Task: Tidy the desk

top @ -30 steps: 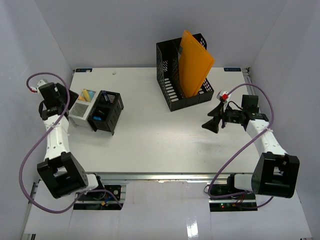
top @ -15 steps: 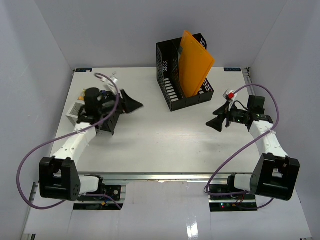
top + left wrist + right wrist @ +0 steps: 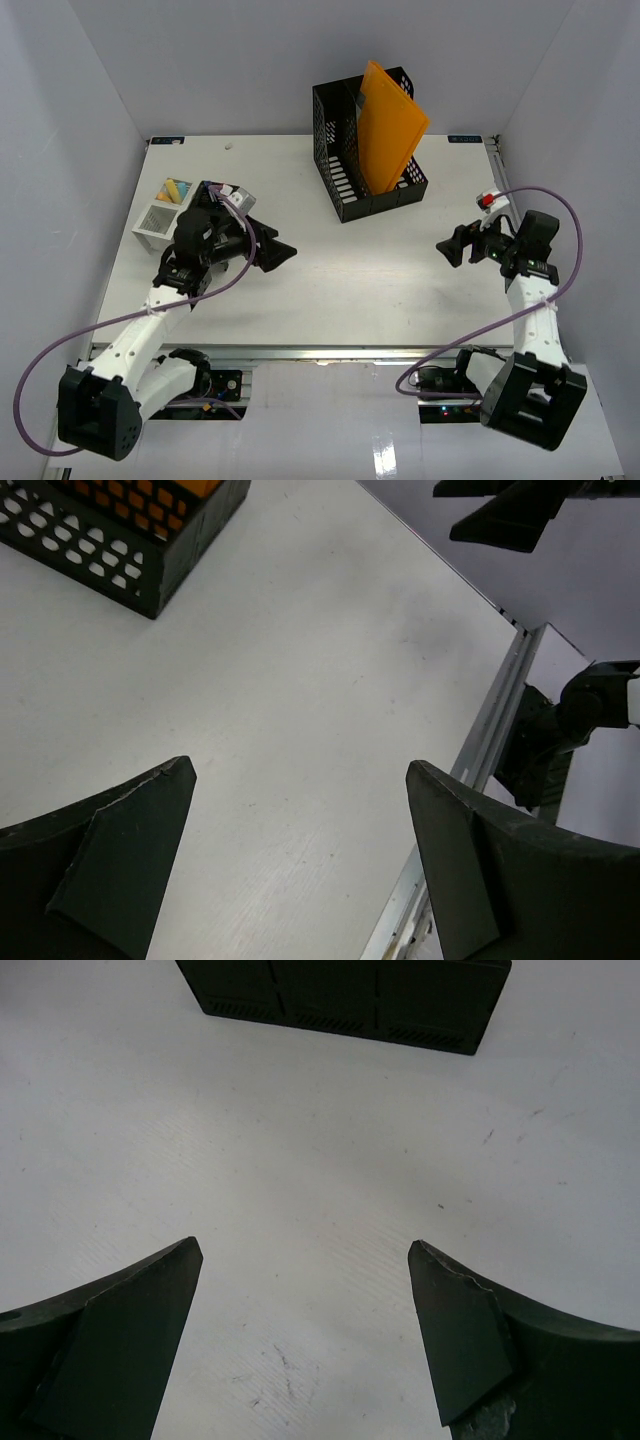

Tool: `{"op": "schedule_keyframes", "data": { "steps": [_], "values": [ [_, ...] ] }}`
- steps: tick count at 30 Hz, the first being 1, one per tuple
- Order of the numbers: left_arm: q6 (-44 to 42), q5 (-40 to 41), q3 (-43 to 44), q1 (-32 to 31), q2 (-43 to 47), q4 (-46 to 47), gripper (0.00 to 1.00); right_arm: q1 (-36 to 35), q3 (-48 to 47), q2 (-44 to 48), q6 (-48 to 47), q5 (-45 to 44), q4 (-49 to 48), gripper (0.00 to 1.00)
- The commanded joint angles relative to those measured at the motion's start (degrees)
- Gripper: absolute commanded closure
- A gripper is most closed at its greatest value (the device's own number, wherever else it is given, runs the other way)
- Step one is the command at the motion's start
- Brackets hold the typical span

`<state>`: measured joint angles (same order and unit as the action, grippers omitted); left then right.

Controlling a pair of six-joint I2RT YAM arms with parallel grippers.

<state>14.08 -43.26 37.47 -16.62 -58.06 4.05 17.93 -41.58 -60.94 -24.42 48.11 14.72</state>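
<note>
The white desk point(image 3: 330, 290) fills the top view, with a metal rail point(image 3: 320, 352) on its front edge. My left gripper point(image 3: 275, 255) is open and empty over the desk's left-middle, pointing right. In the left wrist view the left gripper point(image 3: 300, 770) has its jaws wide apart above the bare desk point(image 3: 300, 630). My right gripper point(image 3: 450, 248) is open and empty near the right edge, pointing left. In the right wrist view the right gripper point(image 3: 305, 1248) has only the bare desk point(image 3: 320, 1140) between its jaws.
A black mesh file holder point(image 3: 370, 160) with an orange folder point(image 3: 390, 125) stands at the back centre; its corner shows in the left wrist view point(image 3: 130, 540). A small white slotted organizer point(image 3: 160, 215) sits far left. A black box point(image 3: 350, 995) lies ahead of the right gripper.
My left arm has swung from the far left, over the organizers, to the left-middle of the desk. My right arm has drawn back toward the right edge. Both grippers stay open.
</note>
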Motion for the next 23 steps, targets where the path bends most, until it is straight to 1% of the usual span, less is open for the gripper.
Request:
{"op": "schedule_keyframes", "data": {
  "steps": [1, 3, 5, 8, 10, 12, 16, 23],
  "values": [
    [-6.33, 4.54, 1.12, -0.08, 5.62, -5.69, 0.02, 0.44, 5.87, 9.27, 6.62, -9.92, -5.86, 0.1],
    [-7.95, 5.74, 1.12, -0.08, 8.24, -8.79, 0.02, 0.75, 9.35, 14.06, 10.06, -13.01, -9.14, 0.1],
    [-8.63, 8.13, -0.57, -0.1, 12.5, -10.48, 0.02, 2.0, 11.78, 16.84, 13.63, -14.2, -12.52, 0.1],
    [-9.26, 10.38, -2.71, -0.18, 18.96, -10.12, 0.02, 3.55, 13.87, 20.51, 17.07, -15.58, -16.8, 0.1],
    [-9.5, 13.14, -3.54, -0.25, 21.66, -10.23, 0.02, 4.05, 14.3, 21.04, 17.91, -15.45, -17.27, 0.1],
    [-9.69, 14.96, -3.63, -0.25, 23.07, -10.65, 0.02, 4.94, 14.23, 20.76, 18.46, -14.44, -17.17, 0.1],
    [-9.35, 15.17, -3.21, -0.25, 22.82, -11.11, 0.02, 6.97, 13.23, 19.33, 19.72, -13.52, -16.4, 0.1],
    [-9.16, 15.87, -2.93, -0.25, 22.53, -11.5, 0.02, 9.51, 12.01, 20.03, 19.17, -14.82, -15.38, 0.1]
  ]
}}
